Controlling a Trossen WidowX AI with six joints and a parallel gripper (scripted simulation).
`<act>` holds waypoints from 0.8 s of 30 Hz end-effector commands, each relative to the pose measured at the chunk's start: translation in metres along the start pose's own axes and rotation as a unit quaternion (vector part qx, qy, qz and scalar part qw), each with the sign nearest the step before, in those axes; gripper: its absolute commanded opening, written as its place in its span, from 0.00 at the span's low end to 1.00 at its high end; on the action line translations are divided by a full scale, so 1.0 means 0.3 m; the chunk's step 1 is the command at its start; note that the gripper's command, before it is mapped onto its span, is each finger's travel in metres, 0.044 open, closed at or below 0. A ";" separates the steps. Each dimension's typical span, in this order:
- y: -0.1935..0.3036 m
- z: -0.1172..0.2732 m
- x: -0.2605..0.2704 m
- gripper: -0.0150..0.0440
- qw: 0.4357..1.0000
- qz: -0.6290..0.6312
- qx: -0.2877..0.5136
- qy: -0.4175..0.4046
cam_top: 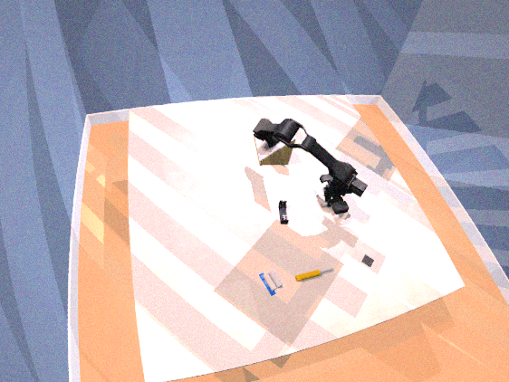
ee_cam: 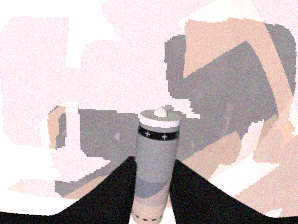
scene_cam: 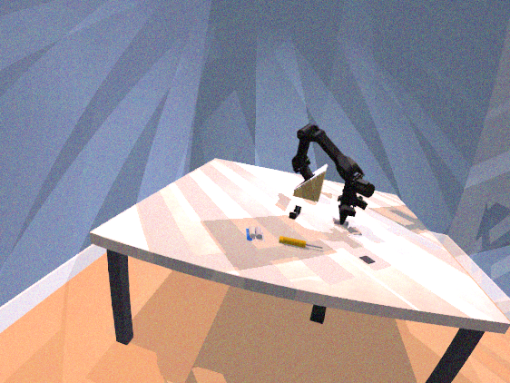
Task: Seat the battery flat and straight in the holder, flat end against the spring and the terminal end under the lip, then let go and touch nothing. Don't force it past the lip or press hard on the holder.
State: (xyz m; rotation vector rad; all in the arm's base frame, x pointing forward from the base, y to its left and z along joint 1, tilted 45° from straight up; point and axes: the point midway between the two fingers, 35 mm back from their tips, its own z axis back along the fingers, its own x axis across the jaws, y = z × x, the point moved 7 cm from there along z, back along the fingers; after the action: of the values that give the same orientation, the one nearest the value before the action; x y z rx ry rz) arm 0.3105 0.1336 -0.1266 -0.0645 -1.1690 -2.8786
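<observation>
- Now down at the table [scene_cam: 191, 254], right of the middle: gripper [ee_cam: 154, 192] pinching the battery [ee_cam: 157, 156], one black finger [ee_cam: 109, 203] pressed to each side.
- Battery: pale grey cylinder, black band near the far end, light cap with a small raised nub beyond the band; lying lengthwise between the fingers in the wrist view, nub end pointing away from the wrist.
- Near end of the battery tucked between the fingers, row of small dots just visible on it.
- From the top view, battery itself hidden under the gripper [cam_top: 337, 204]; whether resting on the table surface or just off it, cannot tell.
- Holder [cam_top: 283, 212]: small black tray, lying on the table to the left of the gripper in the top view, apart from it, nothing in it.
- Also on the table, nearer the front edge: yellow-handled screwdriver [cam_top: 312, 274], blue and white pack [cam_top: 271, 282], small dark square [cam_top: 368, 260].
- Tan wedge [scene_cam: 312, 186] standing near the arm's base.
</observation>
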 end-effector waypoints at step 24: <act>0.178 0.208 -0.047 0.35 0.983 0.183 -0.003 0.002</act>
State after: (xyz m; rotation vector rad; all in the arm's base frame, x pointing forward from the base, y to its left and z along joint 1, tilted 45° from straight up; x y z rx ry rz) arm 0.3235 0.1484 -0.0613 -0.2067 -1.0586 -2.6499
